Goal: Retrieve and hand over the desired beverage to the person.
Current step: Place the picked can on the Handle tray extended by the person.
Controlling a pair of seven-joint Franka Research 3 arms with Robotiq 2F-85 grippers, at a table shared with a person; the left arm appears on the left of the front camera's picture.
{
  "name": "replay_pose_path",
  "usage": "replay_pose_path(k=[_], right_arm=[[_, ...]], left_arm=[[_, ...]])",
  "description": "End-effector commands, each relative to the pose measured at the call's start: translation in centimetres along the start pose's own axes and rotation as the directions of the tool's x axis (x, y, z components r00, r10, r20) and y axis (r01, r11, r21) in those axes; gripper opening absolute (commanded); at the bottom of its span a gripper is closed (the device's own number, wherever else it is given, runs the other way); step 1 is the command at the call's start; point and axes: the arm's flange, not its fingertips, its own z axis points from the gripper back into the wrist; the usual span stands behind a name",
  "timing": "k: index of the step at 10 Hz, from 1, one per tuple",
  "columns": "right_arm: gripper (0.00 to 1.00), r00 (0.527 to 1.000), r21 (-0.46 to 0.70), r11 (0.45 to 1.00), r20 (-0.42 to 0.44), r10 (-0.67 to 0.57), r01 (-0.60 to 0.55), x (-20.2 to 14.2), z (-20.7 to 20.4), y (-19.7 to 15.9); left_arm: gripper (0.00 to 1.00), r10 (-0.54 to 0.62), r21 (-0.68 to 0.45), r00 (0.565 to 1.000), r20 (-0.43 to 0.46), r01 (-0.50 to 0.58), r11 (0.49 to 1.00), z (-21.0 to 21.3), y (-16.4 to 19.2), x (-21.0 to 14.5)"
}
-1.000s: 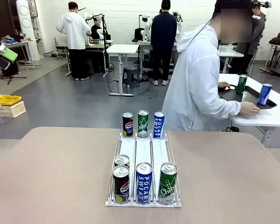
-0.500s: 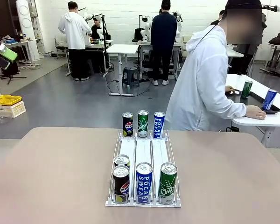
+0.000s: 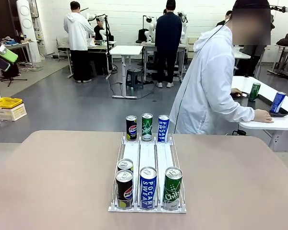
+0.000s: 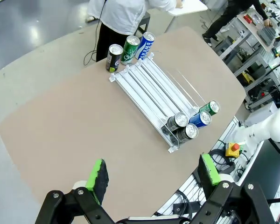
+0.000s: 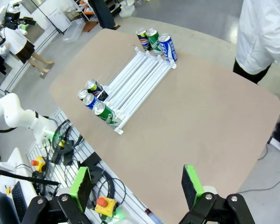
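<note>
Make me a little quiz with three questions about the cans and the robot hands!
1. How many cans stand at the near end of the white rack?
2. True or false: the left gripper is clamped on a can.
3. Which lane has two cans at its near end? A) the black Pepsi can lane B) the blue Pocari Sweat can lane C) the green Chilsung can lane

Key
1. Four.
2. False; it hangs open above the table, as does the right gripper.
3. A; a second can stands right behind the Pepsi.
</note>
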Motion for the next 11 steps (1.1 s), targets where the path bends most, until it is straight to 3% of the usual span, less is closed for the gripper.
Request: replay_pose_path(k=[1,11], right_arm=[[1.0,1.0,0.017,1.0,0.012,0.014,-0.014,0.11,-0.06,0.01],[1.0,1.0,0.017,1.0,0.012,0.014,-0.014,0.11,-0.06,0.01]], left_arm=[[1.0,-0.008,-0.006,1.0,0.001,0.008,1.0,0.11,-0.05,0.06],[1.0,-0.008,-0.006,1.0,0.001,0.008,1.0,0.11,-0.05,0.06]])
